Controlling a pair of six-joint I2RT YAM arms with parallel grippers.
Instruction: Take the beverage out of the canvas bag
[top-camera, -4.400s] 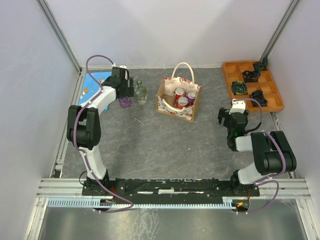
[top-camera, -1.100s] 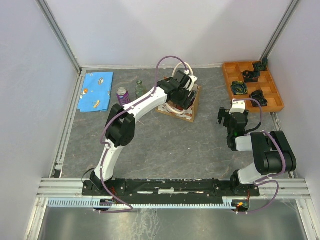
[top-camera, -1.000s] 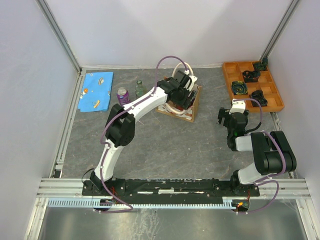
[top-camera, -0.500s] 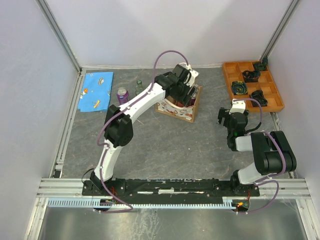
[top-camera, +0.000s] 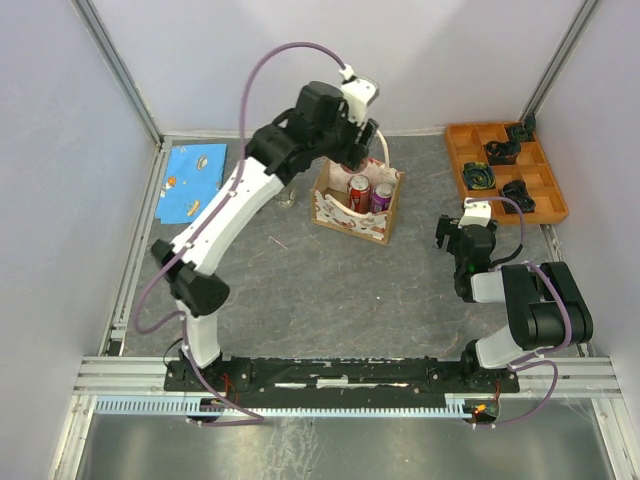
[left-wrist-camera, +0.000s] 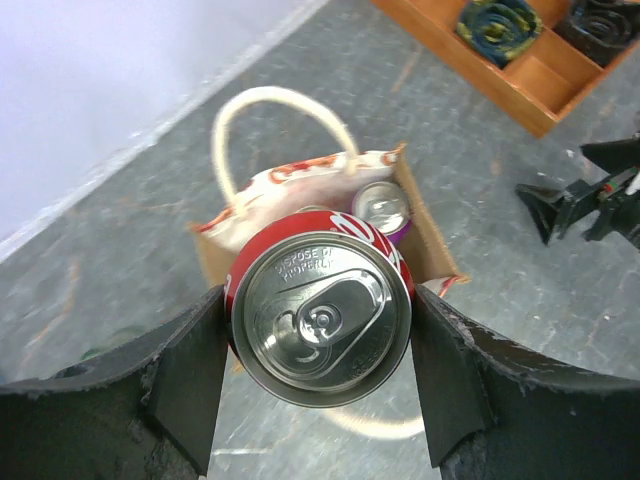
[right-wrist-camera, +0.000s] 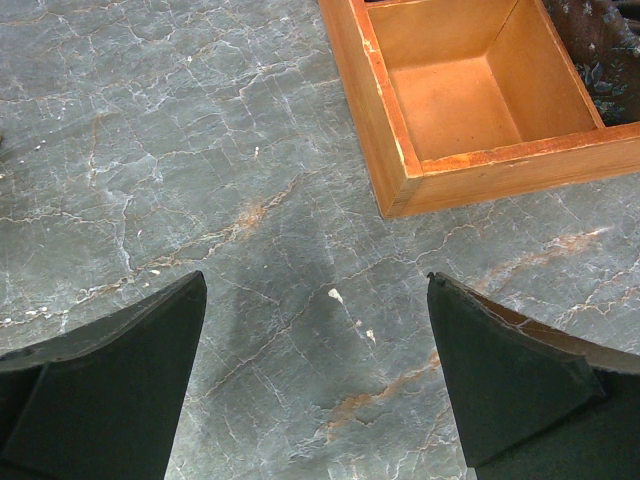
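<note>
One red aluminium drink can (left-wrist-camera: 320, 320) is clamped between the jaws of the left tool (left-wrist-camera: 320, 392), held clear above the small tan-and-cream canvas bag (top-camera: 342, 211). That extraction appears done, bar setting the can down. A second red can (top-camera: 358, 189) and a purple can (top-camera: 381, 195) stand inside the bag, awaiting removal. The right tool (right-wrist-camera: 315, 288) is spread wide and empty over the grey table (right-wrist-camera: 200, 150).
</note>
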